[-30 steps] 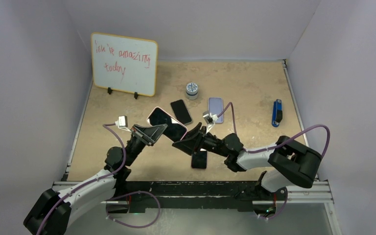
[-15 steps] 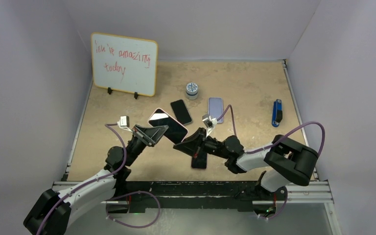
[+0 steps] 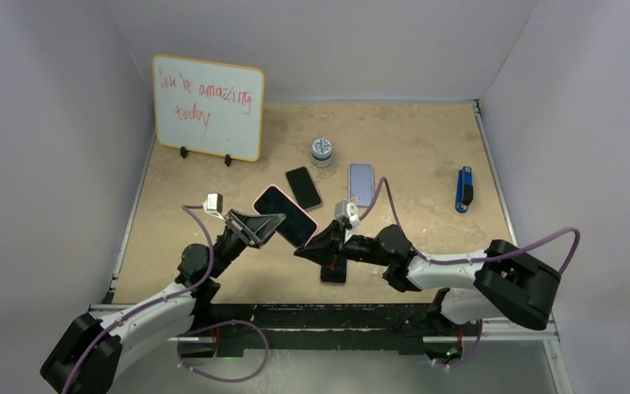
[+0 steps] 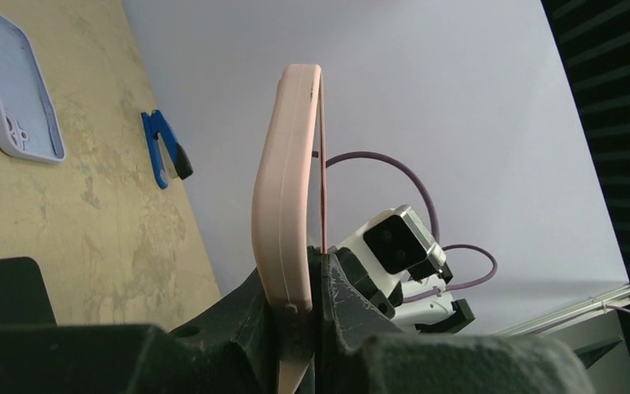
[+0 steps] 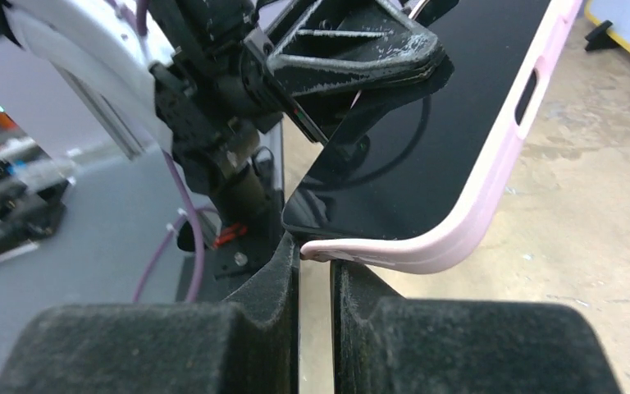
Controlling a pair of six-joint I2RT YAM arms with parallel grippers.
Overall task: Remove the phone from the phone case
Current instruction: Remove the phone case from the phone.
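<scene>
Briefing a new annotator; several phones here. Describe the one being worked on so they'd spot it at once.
From the whiteboard at the back left, come forward to the middle of the table. There the left tool and right tool hold the phone in the pink case tilted in the air. It alone is lifted and pink-rimmed; the black phone and lilac case lie flat.

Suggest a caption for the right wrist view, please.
Right gripper nips the pink case, its corner peeled off the phone in the left gripper.
</scene>
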